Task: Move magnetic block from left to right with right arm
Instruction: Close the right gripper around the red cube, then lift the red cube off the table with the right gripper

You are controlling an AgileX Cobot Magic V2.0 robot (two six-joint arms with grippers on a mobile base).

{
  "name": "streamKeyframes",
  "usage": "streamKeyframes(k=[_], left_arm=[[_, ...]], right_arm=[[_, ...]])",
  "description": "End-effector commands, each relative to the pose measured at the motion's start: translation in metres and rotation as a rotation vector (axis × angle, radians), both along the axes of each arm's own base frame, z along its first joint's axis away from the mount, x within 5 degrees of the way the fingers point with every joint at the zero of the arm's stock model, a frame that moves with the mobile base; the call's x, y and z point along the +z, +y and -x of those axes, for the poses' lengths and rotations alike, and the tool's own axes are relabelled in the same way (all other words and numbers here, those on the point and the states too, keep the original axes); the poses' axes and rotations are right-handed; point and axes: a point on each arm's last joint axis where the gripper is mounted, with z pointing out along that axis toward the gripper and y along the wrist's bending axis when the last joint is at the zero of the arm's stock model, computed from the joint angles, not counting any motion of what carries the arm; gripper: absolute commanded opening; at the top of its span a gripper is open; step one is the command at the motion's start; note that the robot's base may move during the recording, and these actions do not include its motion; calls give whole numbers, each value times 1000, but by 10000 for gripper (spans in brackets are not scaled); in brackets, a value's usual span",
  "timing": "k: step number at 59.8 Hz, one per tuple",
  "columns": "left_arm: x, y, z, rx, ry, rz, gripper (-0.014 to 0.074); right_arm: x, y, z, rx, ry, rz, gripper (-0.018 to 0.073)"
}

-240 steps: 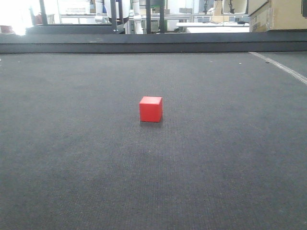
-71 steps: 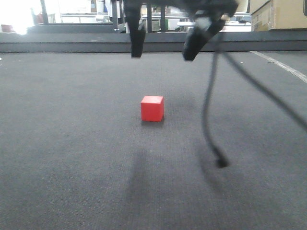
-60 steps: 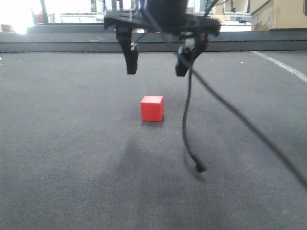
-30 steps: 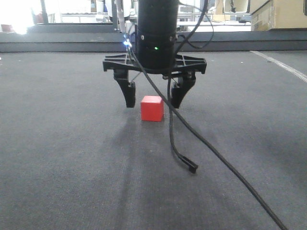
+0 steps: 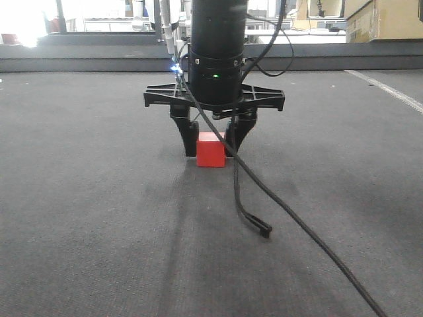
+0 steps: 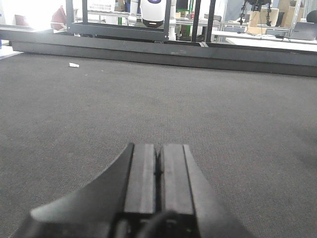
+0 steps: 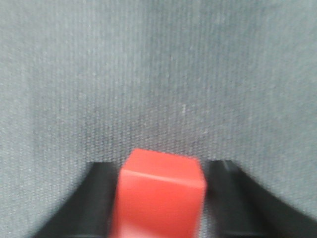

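mat (image 5: 79,198): dark grey, ribbed weave, covering the bench in all three views; raised dark ledge (image 5: 99,59) along the far edge.
white scrap (image 6: 74,65): small, upper left of the left wrist view, lying on the mat near the ledge.
left jaws: pressed together at bottom centre of the left wrist view, only a hairline seam between the two black fingers (image 6: 143,178); nothing held, bare mat ahead.
right wrist (image 5: 218,46): black cylinder, upright at centre of the front view, small green light on its lower band.
right jaws: spread but narrow, lowered to the block's level, one finger on each side of it; left-of-frame finger (image 5: 190,140) up against it, a thin strip of mat visible beside the other in the right wrist view; not pinching.
magnetic block (image 5: 211,150): small matte red cube, resting flat on the mat at centre frame, between the right jaws; bottom centre of the right wrist view (image 7: 158,198), blurred.
cable (image 5: 291,218): black, hanging from the wrist, crossing in front of the block's right edge, trailing to the lower right corner.
loose plug (image 5: 264,231): end of a shorter lead, near the mat right of and nearer than the block.
pale line (image 5: 390,92): diagonal stripe on the mat, upper right.
cardboard box (image 5: 390,20): brown, upper right corner, beyond the ledge.
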Motion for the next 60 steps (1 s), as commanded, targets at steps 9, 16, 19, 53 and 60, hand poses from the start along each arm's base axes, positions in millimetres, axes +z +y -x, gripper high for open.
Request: streamKeyframes(k=[9, 16, 19, 53, 60], left_arm=[[6, 0, 2, -4, -92, 9, -116], [6, 0, 2, -4, -92, 9, -116], [6, 0, 2, -4, -92, 9, -116], [6, 0, 2, -4, -92, 9, -116], [6, 0, 2, -4, -92, 9, -116]], right_arm=[[47, -6, 0, -4, -108, -69, 232], [61, -10, 2, 35, -148, -68, 233], [69, -12, 3, 67, -172, -59, 233], [116, -104, 51, 206, -347, 42, 233], [108, -132, 71, 181, -366, 45, 233]])
